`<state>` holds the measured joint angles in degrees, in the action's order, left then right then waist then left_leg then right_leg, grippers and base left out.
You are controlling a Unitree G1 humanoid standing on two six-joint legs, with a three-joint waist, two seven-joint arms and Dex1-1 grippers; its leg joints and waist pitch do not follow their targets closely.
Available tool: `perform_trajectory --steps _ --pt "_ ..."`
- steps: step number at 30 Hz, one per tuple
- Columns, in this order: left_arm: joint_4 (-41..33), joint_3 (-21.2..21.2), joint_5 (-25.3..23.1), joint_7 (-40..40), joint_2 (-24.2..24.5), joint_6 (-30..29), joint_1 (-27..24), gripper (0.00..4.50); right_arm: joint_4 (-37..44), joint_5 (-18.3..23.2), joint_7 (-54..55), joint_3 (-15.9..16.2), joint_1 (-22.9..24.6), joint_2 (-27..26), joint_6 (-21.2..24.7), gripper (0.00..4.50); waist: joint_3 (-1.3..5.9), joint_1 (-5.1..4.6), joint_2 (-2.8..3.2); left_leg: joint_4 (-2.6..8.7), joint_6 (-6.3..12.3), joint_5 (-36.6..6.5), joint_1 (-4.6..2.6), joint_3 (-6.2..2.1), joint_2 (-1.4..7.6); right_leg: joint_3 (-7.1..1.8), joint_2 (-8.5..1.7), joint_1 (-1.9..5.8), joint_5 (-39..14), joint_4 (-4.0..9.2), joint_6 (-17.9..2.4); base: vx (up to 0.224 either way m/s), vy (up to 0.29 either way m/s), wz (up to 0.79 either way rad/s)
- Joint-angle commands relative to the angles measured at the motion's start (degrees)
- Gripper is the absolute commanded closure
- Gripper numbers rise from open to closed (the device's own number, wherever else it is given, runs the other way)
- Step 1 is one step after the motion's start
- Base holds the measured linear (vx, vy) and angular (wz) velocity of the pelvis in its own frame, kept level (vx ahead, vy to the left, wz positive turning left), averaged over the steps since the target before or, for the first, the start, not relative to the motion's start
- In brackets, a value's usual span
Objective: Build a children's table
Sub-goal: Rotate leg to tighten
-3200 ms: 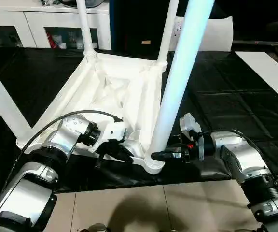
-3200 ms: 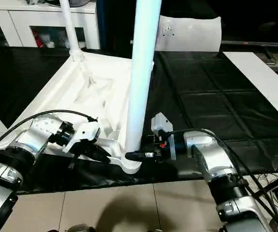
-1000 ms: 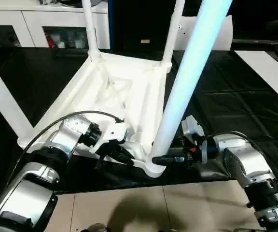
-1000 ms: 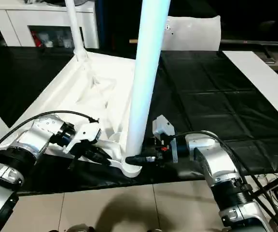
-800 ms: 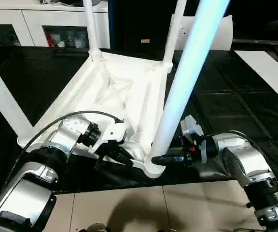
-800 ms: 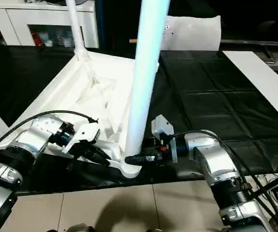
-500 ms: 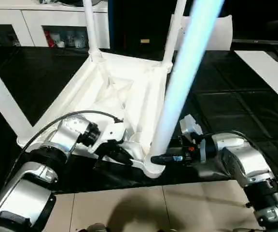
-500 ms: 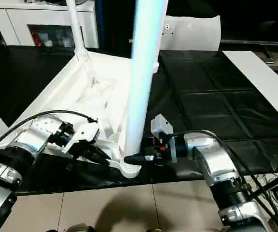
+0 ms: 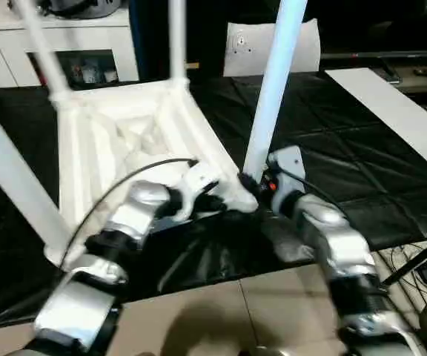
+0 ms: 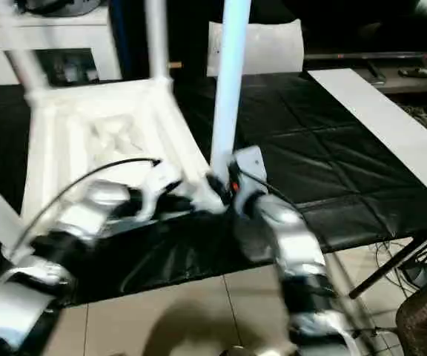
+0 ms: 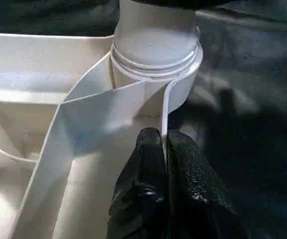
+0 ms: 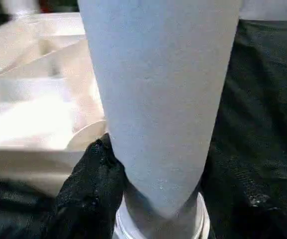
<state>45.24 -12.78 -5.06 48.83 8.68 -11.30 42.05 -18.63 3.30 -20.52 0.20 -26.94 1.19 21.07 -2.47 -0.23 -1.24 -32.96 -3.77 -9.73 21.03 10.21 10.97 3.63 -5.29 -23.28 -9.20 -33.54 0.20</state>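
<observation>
The children's table (image 9: 124,141) lies upside down on the black-covered work table. The left gripper (image 11: 164,149) pinches a thin rib near the corner socket; the right gripper (image 12: 153,199) clasps that leg (image 9: 273,81) between half-spread fingers.

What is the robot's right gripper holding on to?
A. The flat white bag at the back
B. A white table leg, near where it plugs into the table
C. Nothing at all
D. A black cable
B. In the right wrist view the right gripper has its black fingers on either side of the white table leg, just above the round corner socket of the upside-down table top.
</observation>
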Motion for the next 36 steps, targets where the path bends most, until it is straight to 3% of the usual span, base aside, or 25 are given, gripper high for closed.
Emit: perform_trajectory --steps 1,2,3,4,5,7,8,11,12,15,17,22,23,27,28,30,31,32,36 --pt "-3.2 0.1 2.8 -2.6 -5.7 1.7 1.7 4.50 -1.4 2.3 -4.0 6.5 -0.4 -5.2 -0.3 2.57 3.21 0.27 -0.62 3.78 1.57 -15.7 -0.32 -0.47 1.48 -2.07 -2.51 2.12 -22.9 4.88 -8.5 0.000 0.000 0.00" --pt "-3.4 0.0 2.7 -2.6 -5.6 1.6 1.7 4.50 -1.4 2.2 -3.9 6.4 -0.3 -5.2 -0.4 2.23 3.28 0.37 -0.59 3.80 2.04 -14.4 -0.16 -0.41 1.51 -2.09 -2.40 2.36 -19.9 4.56 -9.2 0.000 0.000 0.00" --pt "-3.9 -0.4 2.1 -1.9 -4.9 1.2 1.4 4.50 -0.9 2.1 -4.4 6.1 0.0 -4.7 -0.8 2.23 3.29 0.44 -0.30 3.84 2.16 -14.0 -0.20 -0.41 1.58 -2.12 -2.42 2.39 -18.5 4.40 -9.7 0.000 0.000 0.00" --pt "-4.1 -0.6 1.9 -1.2 -4.5 1.3 1.2 4.50 -0.6 2.2 -4.8 5.9 0.3 -4.3 -0.9 2.23 3.39 0.42 -0.40 3.74 2.48 -13.3 -0.18 -0.29 1.56 -2.12 -2.35 2.50 -16.1 4.22 -10.5 0.000 0.000 0.00" --pt "-4.3 -0.8 1.6 0.4 -3.6 1.9 0.9 4.50 -0.2 2.5 -5.4 5.4 0.7 -3.6 -1.1 2.23 3.42 0.59 -0.02 3.72 2.73 -12.9 -0.20 -0.26 1.53 -2.13 -2.43 2.63 -15.0 4.11 -11.1 0.000 0.000 0.00" --pt "-5.0 -1.3 1.5 2.2 -2.4 2.5 0.3 4.50 0.7 3.0 -7.1 5.1 1.4 -2.3 -1.9 1.82 3.43 0.59 -0.26 3.74 2.91 -12.9 -0.14 -0.23 1.53 -2.08 -2.44 2.79 -14.8 4.11 -11.3 0.000 0.000 0.00" --pt "-5.3 -1.7 1.7 3.9 -1.5 3.4 -0.1 4.50 1.1 3.2 -8.3 5.0 1.8 -1.3 -2.6 1.81 3.47 0.66 0.11 3.73 3.00 -12.9 -0.08 -0.30 1.56 -2.09 -2.52 2.90 -14.5 4.02 -11.5 0.000 0.000 0.00" --pt "-5.7 -2.1 1.7 5.8 -0.1 3.8 -0.7 4.50 1.7 3.4 -10.6 4.7 2.6 0.5 -4.1 1.59 3.46 0.68 -0.09 3.73 3.25 -13.4 -0.15 -0.21 1.64 -2.11 -2.44 2.86 -14.0 4.06 -11.8 0.000 0.000 0.00" --pt "-5.5 -2.2 1.8 8.3 1.4 4.5 -1.0 4.50 2.0 3.7 -14.5 5.0 3.3 3.5 -6.6 1.48 3.48 0.60 0.14 3.79 3.00 -13.4 -0.14 -0.27 1.66 -2.10 -2.39 2.92 -13.8 4.02 -12.1 0.000 0.000 0.00" --pt "-4.8 -2.8 2.0 14.2 4.1 8.1 -1.4 4.50 2.7 4.9 -22.4 5.5 4.4 8.5 -8.3 1.35 3.52 0.84 -0.04 3.67 3.63 -14.2 -0.17 -0.23 1.75 -2.10 -2.48 3.12 -13.5 4.07 -12.4 0.000 0.000 0.00" --pt "-4.9 -3.2 2.3 16.9 5.0 9.6 -1.7 4.50 2.9 5.4 -25.4 5.8 4.6 10.2 -8.6 1.00 3.60 0.91 -0.12 3.62 4.26 -12.9 -0.14 -0.26 1.84 -2.05 -2.46 3.12 -11.0 3.67 -13.7 0.000 0.000 0.00" --pt "-4.8 -5.4 3.1 28.1 9.0 14.8 -2.3 4.50 2.6 6.2 -36.7 7.1 4.8 15.6 -12.2 1.00 3.59 1.54 -0.13 3.51 4.70 -13.4 -0.42 -0.13 2.07 -2.15 -2.66 2.98 -11.7 3.62 -14.2 0.000 0.000 0.00" --pt "-4.3 -5.4 3.6 30.4 9.6 15.3 -2.0 4.50 2.6 7.9 -40.3 7.4 4.6 16.8 -12.2 1.00 3.53 2.14 0.01 3.55 4.57 -13.2 -0.80 0.01 2.23 -2.23 -2.56 2.71 -10.7 3.48 -14.8 0.000 0.000 0.00" --pt "-3.1 -5.9 3.9 34.7 10.7 17.2 -1.3 4.50 3.2 11.3 -46.9 7.8 4.3 18.6 -10.2 1.00 3.53 3.41 0.03 3.63 4.28 -12.8 -0.79 0.09 2.47 -2.07 -2.51 2.95 -9.6 3.11 -15.3 0.000 0.000 0.00" --pt "-2.9 -6.1 3.9 35.3 10.9 17.5 -1.2 4.50 3.2 11.6 -47.8 7.9 4.2 18.9 -10.0 1.28 3.51 3.65 0.01 3.65 4.00 -12.7 -0.74 0.11 2.53 -2.09 -2.59 2.91 -9.5 2.99 -15.3 0.000 0.000 0.00" --pt "-2.6 -6.8 3.7 37.5 11.7 18.2 -0.9 4.50 3.6 12.6 -51.0 8.7 4.1 19.9 -8.6 1.37 3.53 3.81 -0.11 3.60 3.98 -12.8 -0.66 0.14 2.46 -2.07 -2.64 3.01 -9.8 2.98 -15.2 0.000 0.000 0.00" --pt "-2.0 -7.3 3.6 39.3 12.3 19.4 -0.6 4.50 3.3 13.1 -53.5 9.5 3.9 20.8 -8.4 1.42 3.50 3.89 -0.45 3.56 3.83 -13.1 -0.60 0.16 2.42 -2.05 -2.71 2.98 -11.0 3.02 -14.9 0.000 0.000 0.00" --pt "-1.7 -7.6 3.4 40.0 12.5 19.9 -0.4 4.50 3.1 13.2 -54.4 9.9 3.8 21.1 -8.3 1.67 3.43 3.94 -0.42 3.58 3.55 -13.4 -0.55 0.15 2.40 -2.09 -2.83 2.94 -12.7 3.18 -14.4 0.000 0.000 0.00" --pt "-0.9 -8.1 2.9 41.8 13.2 21.0 0.0 4.50 2.8 13.4 -56.9 11.1 3.5 21.8 -7.9 1.86 3.43 4.04 -0.48 3.59 2.77 -13.7 -0.66 0.09 2.40 -2.09 -2.82 2.73 -14.4 3.30 -13.7 0.000 0.000 0.00"
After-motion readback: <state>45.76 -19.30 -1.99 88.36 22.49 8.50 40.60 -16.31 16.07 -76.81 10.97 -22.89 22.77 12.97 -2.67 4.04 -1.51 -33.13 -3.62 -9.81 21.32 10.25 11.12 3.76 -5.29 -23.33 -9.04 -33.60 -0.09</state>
